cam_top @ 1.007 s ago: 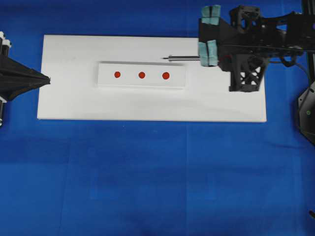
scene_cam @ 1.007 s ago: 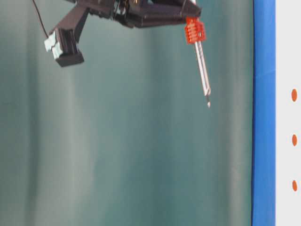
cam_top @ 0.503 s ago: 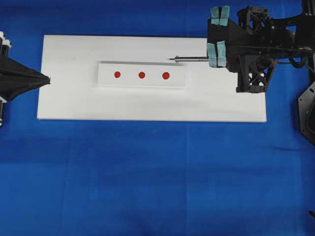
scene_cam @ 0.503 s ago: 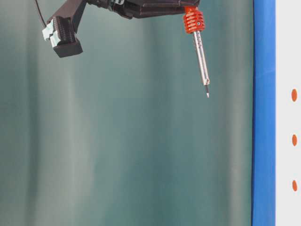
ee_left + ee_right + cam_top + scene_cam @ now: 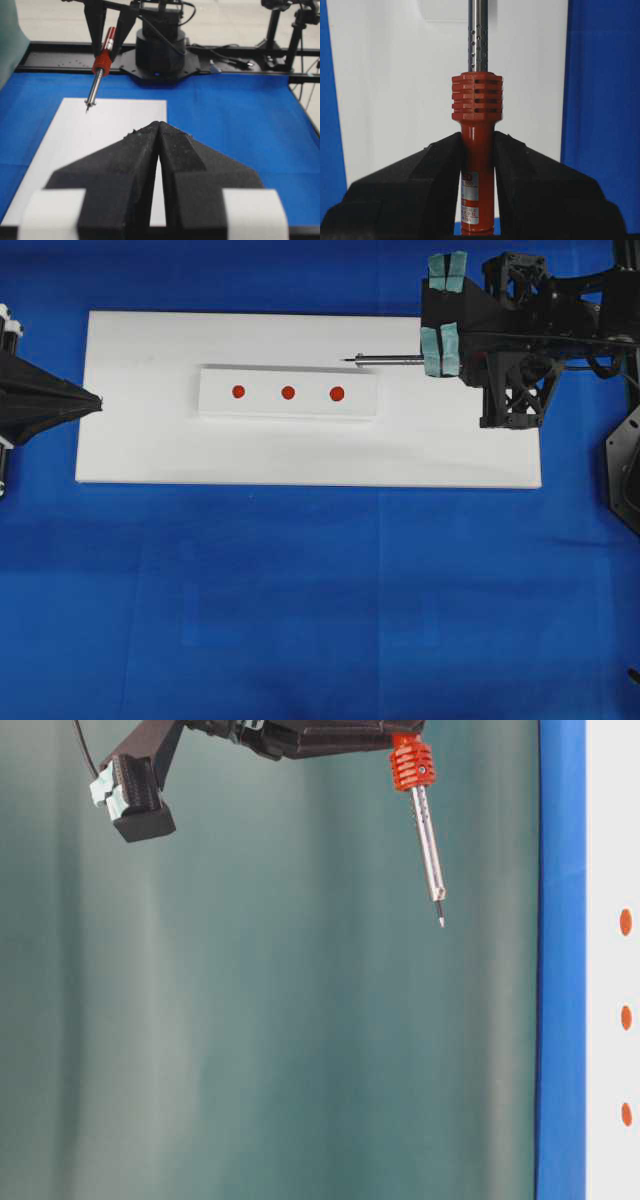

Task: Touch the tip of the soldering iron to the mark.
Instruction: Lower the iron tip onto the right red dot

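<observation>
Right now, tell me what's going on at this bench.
The right gripper holds the soldering iron by its orange-red handle, its fingers clamped on both sides. The iron hangs in the air with its tip off the white board, short of the strip that carries three red dots. The mark is the dot nearest the tip, and nothing touches it yet. The left gripper is shut and empty at the board's far end.

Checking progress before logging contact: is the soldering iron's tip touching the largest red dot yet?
No: in the overhead view the soldering iron tip sits beyond the strip's edge, apart from the mark.
</observation>
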Action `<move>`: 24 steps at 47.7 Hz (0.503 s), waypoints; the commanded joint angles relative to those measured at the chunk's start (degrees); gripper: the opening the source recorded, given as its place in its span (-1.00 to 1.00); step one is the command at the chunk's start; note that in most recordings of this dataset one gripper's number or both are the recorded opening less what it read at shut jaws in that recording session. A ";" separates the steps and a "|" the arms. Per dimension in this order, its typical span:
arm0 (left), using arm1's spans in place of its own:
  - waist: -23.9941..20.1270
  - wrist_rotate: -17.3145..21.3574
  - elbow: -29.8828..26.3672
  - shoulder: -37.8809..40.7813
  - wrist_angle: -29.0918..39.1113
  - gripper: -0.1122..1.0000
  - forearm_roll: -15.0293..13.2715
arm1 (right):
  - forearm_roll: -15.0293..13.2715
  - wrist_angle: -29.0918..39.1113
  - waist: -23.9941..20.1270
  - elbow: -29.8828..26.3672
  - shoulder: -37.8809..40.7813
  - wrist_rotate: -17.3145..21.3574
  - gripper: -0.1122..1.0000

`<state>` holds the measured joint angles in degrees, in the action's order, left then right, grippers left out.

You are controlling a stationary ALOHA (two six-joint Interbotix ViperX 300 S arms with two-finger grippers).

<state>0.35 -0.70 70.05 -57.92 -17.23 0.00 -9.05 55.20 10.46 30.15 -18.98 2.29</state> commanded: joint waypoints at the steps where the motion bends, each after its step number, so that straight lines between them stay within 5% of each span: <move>1: 0.09 0.00 -0.70 0.18 -0.53 -0.80 0.18 | -0.18 -0.35 0.00 -0.53 -0.79 0.18 -0.68; 24: 0.09 0.00 -0.62 0.18 -0.88 -0.80 0.18 | 0.35 -2.72 0.00 0.70 4.13 0.26 -0.68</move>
<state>0.35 -0.70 70.05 -57.92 -17.58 0.09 -8.88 53.88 10.46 31.20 -15.21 2.37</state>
